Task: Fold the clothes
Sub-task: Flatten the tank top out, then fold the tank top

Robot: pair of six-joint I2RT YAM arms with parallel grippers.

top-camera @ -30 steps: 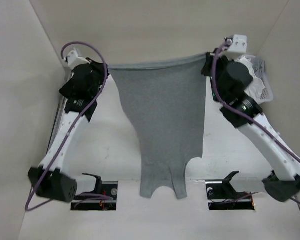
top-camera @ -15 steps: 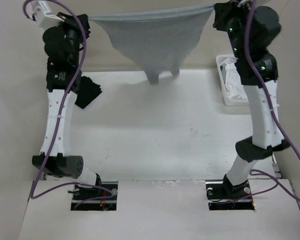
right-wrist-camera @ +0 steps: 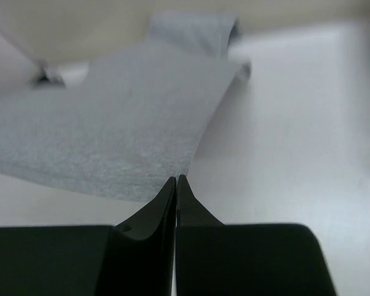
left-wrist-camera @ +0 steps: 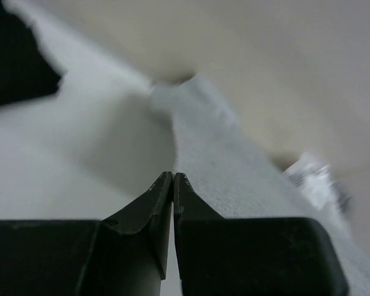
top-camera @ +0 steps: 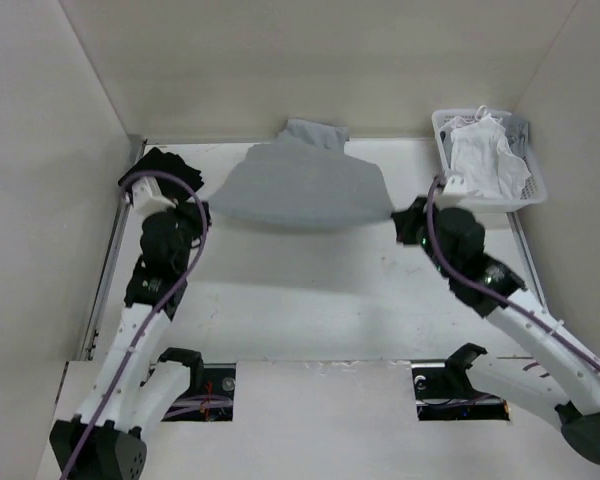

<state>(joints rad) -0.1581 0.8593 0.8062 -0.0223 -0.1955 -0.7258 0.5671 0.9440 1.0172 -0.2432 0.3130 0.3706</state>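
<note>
The light grey shirt (top-camera: 305, 185) is stretched flat between my two grippers over the far half of the table, and its far end bunches against the back wall. My left gripper (top-camera: 202, 210) is shut on the shirt's near left corner. My right gripper (top-camera: 400, 222) is shut on the near right corner. In the left wrist view the shut jaws (left-wrist-camera: 173, 174) pinch the edge of the shirt (left-wrist-camera: 234, 160), which runs away to the right. The right wrist view shows the shut jaws (right-wrist-camera: 176, 177) holding the shirt (right-wrist-camera: 111, 135) by its corner, well above the white table.
A small black cloth (top-camera: 165, 165) lies at the far left, just behind my left gripper, and shows dark in the left wrist view (left-wrist-camera: 12, 55). A white basket (top-camera: 500, 201) with white clothes stands at the far right. Walls close in the back and both sides.
Both arms have swung down from high up and drawn back towards me. The shirt, hanging in the air before, now spreads lower over the table's far half.
</note>
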